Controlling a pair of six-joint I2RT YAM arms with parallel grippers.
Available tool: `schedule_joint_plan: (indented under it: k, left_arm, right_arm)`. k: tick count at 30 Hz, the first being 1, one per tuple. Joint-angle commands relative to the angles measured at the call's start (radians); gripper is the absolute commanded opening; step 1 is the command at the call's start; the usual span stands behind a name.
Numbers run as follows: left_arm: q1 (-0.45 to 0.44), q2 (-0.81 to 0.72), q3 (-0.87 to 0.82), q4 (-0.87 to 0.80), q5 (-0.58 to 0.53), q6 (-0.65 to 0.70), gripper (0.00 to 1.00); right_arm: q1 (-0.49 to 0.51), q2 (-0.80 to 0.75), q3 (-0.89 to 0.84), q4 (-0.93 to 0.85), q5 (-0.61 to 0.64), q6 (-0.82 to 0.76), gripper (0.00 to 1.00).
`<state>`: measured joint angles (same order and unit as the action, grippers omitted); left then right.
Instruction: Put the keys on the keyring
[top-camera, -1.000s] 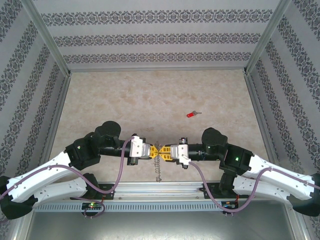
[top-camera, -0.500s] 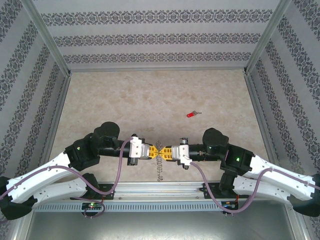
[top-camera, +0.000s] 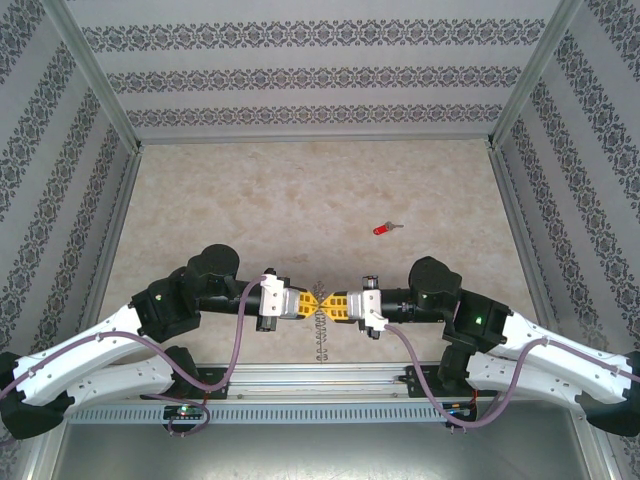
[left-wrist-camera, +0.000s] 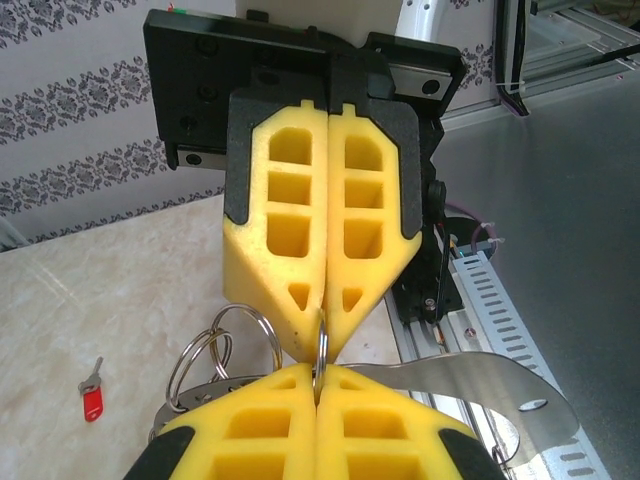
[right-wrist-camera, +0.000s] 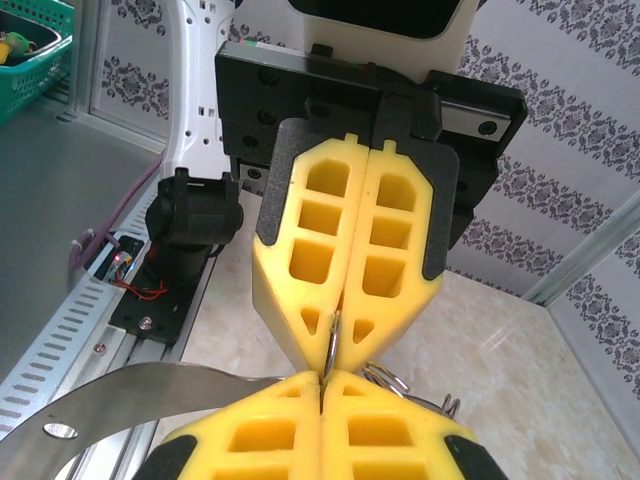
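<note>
Top view: left hand (top-camera: 312, 303) and right hand (top-camera: 329, 305) meet tip to tip, both clamped on the keyring (top-camera: 320, 335); the red key (top-camera: 384, 229) lies on the worktop (top-camera: 250, 200), well apart.
Left wrist: both jaws closed, ring wire pinched at tips.
Right wrist: same double grip.

A beige marbled tabletop (top-camera: 300, 190) stands in a booth whose far, left and right walls (top-camera: 320, 70) carry pale wallpaper banded with dark floral stripes. Aluminium posts (top-camera: 93, 75) frame the far corners. A slotted metal rail (top-camera: 300, 411) runs along the near edge. The light is soft and even.
</note>
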<state>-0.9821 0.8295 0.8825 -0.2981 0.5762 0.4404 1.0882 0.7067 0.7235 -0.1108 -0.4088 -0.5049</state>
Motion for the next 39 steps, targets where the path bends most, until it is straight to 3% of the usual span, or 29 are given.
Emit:
schedule_joint_plan:
  k: [1, 8, 14, 22, 27, 33, 39]
  left_arm:
    - [-0.004, -0.03, 0.004, 0.025, 0.019, -0.016, 0.0]
    - [-0.004, -0.036, 0.008, 0.021, 0.019, -0.017, 0.0]
    - [-0.004, -0.041, 0.007, 0.019, 0.019, -0.016, 0.0]
    - [-0.004, -0.044, 0.004, 0.025, 0.024, -0.019, 0.0]
    - [-0.004, -0.049, -0.001, 0.025, 0.021, -0.019, 0.0]
    - [-0.004, -0.051, -0.012, 0.041, 0.026, -0.023, 0.0]
    - [-0.004, -0.062, -0.02, 0.044, 0.011, -0.026, 0.0]
  right_arm:
    - [-0.018, -0.037, -0.015, -0.012, 0.017, 0.011, 0.05]
    - [-0.024, -0.06, -0.031, -0.01, 0.075, 0.014, 0.07]
    - [-0.03, -0.104, -0.062, -0.003, 0.105, 0.04, 0.21]
    - [-0.033, -0.13, -0.08, 0.003, 0.154, 0.064, 0.22]
    - [-0.054, -0.155, -0.104, 0.017, 0.22, 0.112, 0.35]
    - [-0.152, -0.145, -0.098, 0.019, 0.242, 0.211, 0.47]
    - [-0.335, -0.064, -0.065, -0.023, 0.25, 0.355, 0.53]
